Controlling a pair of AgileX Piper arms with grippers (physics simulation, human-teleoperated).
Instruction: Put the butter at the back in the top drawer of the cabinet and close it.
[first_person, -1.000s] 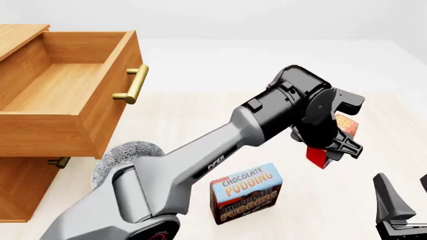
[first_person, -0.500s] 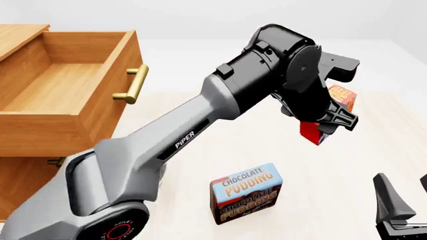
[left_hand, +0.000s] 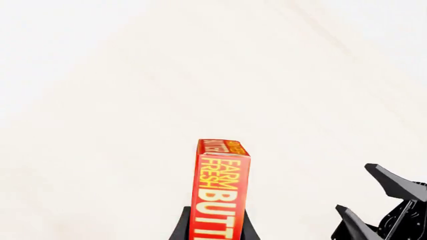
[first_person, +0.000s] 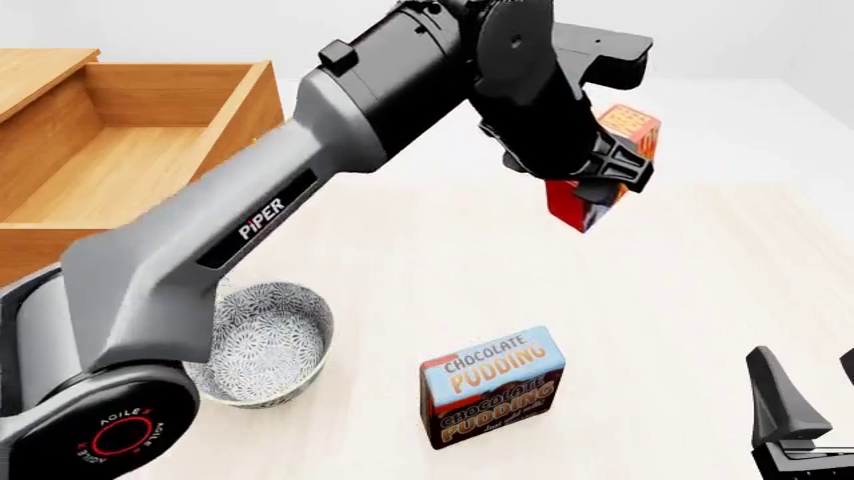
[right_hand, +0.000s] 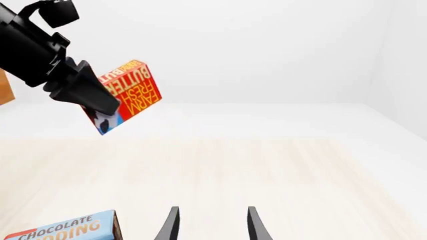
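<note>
Elevated front view, two wrist close-ups

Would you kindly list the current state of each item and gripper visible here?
Small red butter box: gripped, lifted clear of the table.
Left gripper: shut on it.
Right gripper: open, empty.
Orange-brown wooden top drawer: open, nothing visible inside.
Blue-and-brown pudding box: upright.
Patterned grey bowl: upright.

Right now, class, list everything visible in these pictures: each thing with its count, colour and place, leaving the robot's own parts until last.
butter: one, red and orange-yellow, held in the air above the table.
pudding box: one, blue and brown, standing on the table, near side.
bowl: one, grey patterned, beside the cabinet.
top drawer: one, orange-brown, pulled open, nothing seen inside.
table: one, pale wood.
left gripper: black, jaws clamped on the butter.
right gripper: black, jaws apart, low over the table.
</note>
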